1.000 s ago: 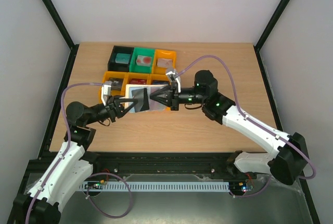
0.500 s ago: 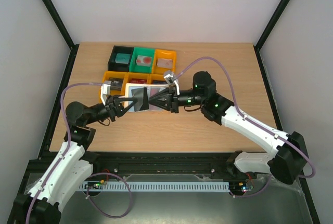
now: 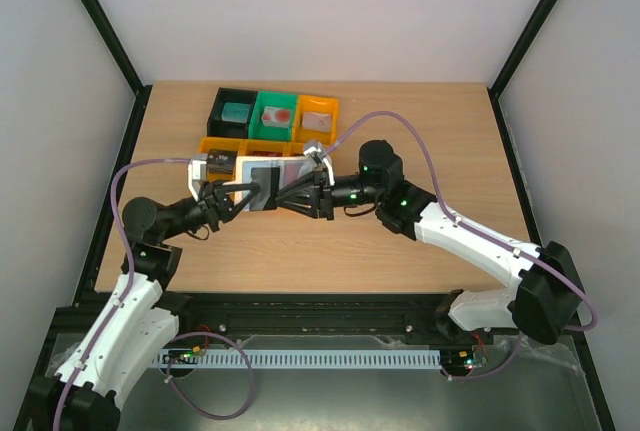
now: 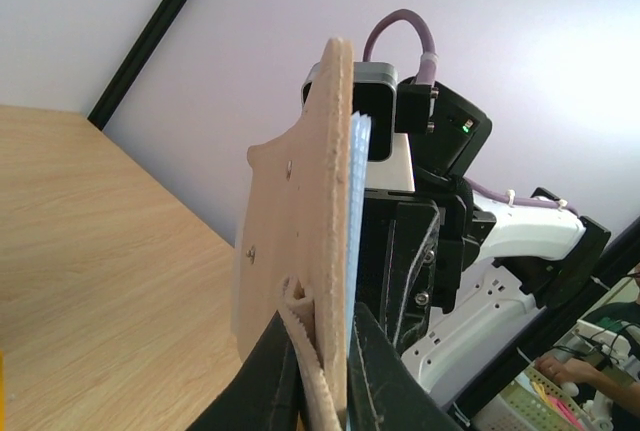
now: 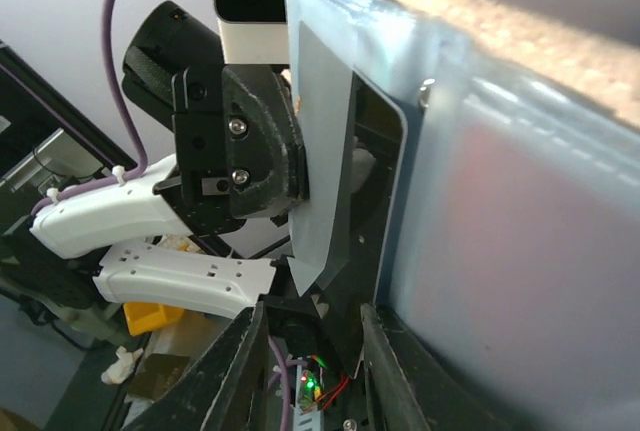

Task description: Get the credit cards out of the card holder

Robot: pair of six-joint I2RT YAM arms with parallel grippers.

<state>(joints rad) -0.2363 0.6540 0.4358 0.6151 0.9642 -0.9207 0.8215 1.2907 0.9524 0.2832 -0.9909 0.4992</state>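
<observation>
At centre left of the top view, the left gripper (image 3: 238,195) is clamped on the left edge of the card holder (image 3: 262,182) and holds it clear of the table (image 3: 400,121). Its wrist view shows both fingers (image 4: 283,376) pinching the tan shell edge-on, with the grey-blue lining turned toward the other arm. Compared with a second ago, this gripper and the holder sit slightly further left and higher in the frame, and they still overlap the front row of orange bins (image 3: 207,146). Above them, a teal card (image 3: 237,111) lies in the black bin (image 3: 216,116). Just right of the holder, the right gripper (image 3: 288,194) has pushed leftward against the open holder, and its arm's elbow has swung left with it. Its jaws stand apart. In its wrist view a thin grey-blue flap (image 5: 322,151) hangs with its lower corner between them, beside a cloudy pocket (image 5: 500,211) that shows a faint reddish tint.
</observation>
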